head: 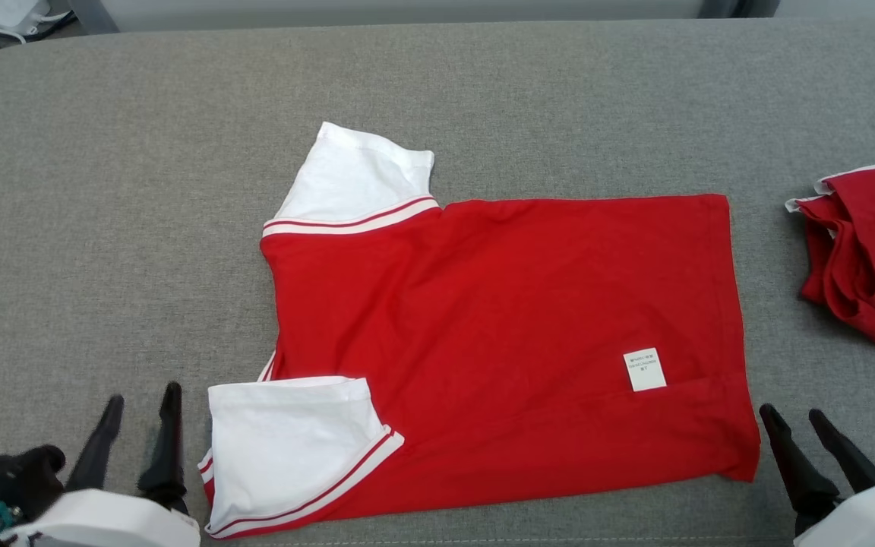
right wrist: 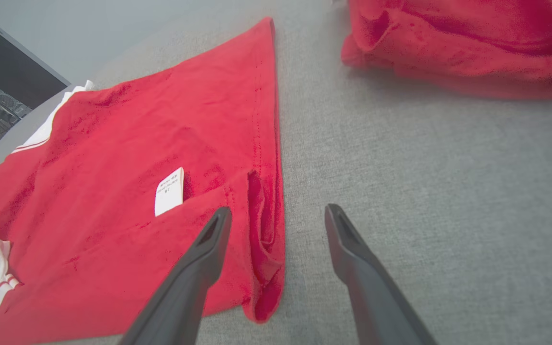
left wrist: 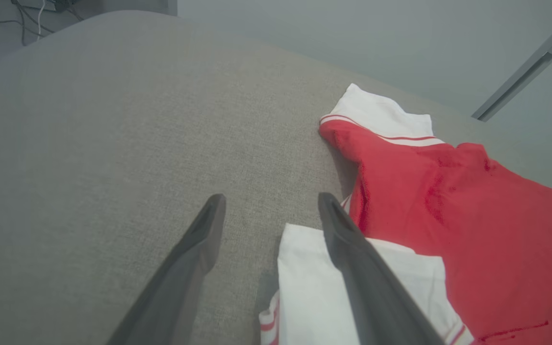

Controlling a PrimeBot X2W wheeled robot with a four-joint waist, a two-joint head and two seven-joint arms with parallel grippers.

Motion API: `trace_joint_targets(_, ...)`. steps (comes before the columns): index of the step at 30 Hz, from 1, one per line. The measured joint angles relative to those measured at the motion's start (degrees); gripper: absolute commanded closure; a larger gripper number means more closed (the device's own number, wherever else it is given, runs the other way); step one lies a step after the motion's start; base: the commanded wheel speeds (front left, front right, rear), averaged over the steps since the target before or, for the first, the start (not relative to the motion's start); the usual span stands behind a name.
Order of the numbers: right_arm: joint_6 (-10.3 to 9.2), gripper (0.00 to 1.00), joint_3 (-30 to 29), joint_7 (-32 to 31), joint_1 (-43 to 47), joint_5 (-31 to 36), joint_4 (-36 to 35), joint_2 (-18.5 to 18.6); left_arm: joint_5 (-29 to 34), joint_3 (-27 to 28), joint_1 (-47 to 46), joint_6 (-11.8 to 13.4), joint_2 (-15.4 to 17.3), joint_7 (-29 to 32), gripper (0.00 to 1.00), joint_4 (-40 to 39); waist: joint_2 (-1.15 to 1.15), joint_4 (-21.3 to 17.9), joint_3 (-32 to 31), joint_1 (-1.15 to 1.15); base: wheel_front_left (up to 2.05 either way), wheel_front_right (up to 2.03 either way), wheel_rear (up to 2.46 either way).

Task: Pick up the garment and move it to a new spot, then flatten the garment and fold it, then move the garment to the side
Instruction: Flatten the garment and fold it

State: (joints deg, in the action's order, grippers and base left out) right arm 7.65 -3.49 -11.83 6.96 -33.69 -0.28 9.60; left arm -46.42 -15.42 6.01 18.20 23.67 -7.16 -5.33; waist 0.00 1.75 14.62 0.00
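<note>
Half the job looks done, as I judge it. The garment [head: 498, 304] lies flat at the middle of the worktop [head: 103, 190], and its near long side seems to be turned over once. More folding and the move to the side are left.

At the near edge, toward the left corner, the left gripper [head: 143, 395] has its jaws wide apart and empty, just beside the near white sleeve [head: 285, 441]. In the left wrist view one finger crosses that sleeve, and I cannot tell whether it touches. Toward the near right corner, the right gripper [head: 793, 414] is equally spread and holds nothing, close to the garment's near hem corner.

Farther in, a white label [head: 644, 369] shows on the red body, beside a faint fold line. Beyond that, the far sleeve [head: 354, 178] points toward the far edge. A second red garment [head: 870, 258] lies crumpled at the right edge, well apart.
</note>
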Motion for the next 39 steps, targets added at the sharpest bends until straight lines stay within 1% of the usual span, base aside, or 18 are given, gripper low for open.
trace_joint_targets(3,0.00,0.00,0.0,1.0,-3.6,1.2,-0.9,0.5,2.2,0.5,-4.2,0.0,2.8,0.2,0.00,-2.4,0.00,-0.7,0.4,0.00,0.00,0.00,0.00)
trace_joint_targets(6,0.00,0.00,0.9,1.1,-9.4,3.2,-0.6,2.1,4.4,0.2,-10.0,-0.2,6.0,3.4,0.00,-3.9,0.00,-1.5,1.3,0.00,0.00,0.00,0.00)
trace_joint_targets(9,0.00,0.00,3.4,0.7,-16.6,4.6,1.2,3.3,4.7,-1.1,-17.9,-2.3,8.4,8.4,0.00,-3.8,0.00,-2.4,2.7,0.00,0.00,0.00,0.00)
trace_joint_targets(13,0.00,0.00,8.0,-0.3,-26.3,5.4,6.0,5.2,4.5,-3.7,-29.7,-6.9,10.1,15.6,0.00,1.4,0.00,-3.6,5.3,0.00,0.00,0.00,0.00)
trace_joint_targets(20,0.00,0.00,14.2,-0.2,-38.7,4.6,14.5,7.3,3.5,-9.0,-48.3,-14.7,9.5,26.6,0.00,14.4,0.00,-5.8,10.6,0.00,0.00,0.00,0.00)
trace_joint_targets(24,0.00,0.00,18.1,0.5,-44.0,3.4,18.4,7.3,3.0,-10.4,-56.3,-18.1,9.3,31.7,0.00,22.2,0.00,-7.7,13.4,0.00,0.00,0.00,0.00)
trace_joint_targets(27,0.00,0.00,21.0,1.0,-47.6,1.9,21.2,7.2,2.9,-11.4,-61.5,-20.2,9.4,34.8,0.00,27.1,0.00,-9.3,15.3,0.00,0.00,0.00,0.00)
trace_joint_targets(28,0.00,0.00,21.9,1.2,-48.6,1.4,21.9,7.1,2.9,-11.6,-62.9,-20.9,9.4,35.8,0.00,28.5,0.00,-9.9,15.9,0.00,0.00,0.00,0.00)
trace_joint_targets(29,0.00,0.00,21.9,1.2,-48.6,1.4,21.9,7.1,2.9,-11.6,-62.9,-20.9,9.4,35.8,0.00,28.5,0.00,-9.9,15.9,0.00,0.00,0.00,0.00)
trace_joint_targets(35,0.00,0.00,28.1,1.0,-54.8,-1.8,25.3,6.7,2.9,-12.8,-69.0,-23.2,9.9,39.1,0.00,34.7,0.00,-12.9,19.0,0.00,0.00,0.00,0.00)
trace_joint_targets(39,0.00,0.00,30.9,0.7,-57.4,-4.0,26.7,6.7,2.2,-13.6,-70.8,-23.8,9.7,41.6,0.00,38.4,0.00,-14.2,20.4,0.00,0.00,0.00,0.00)
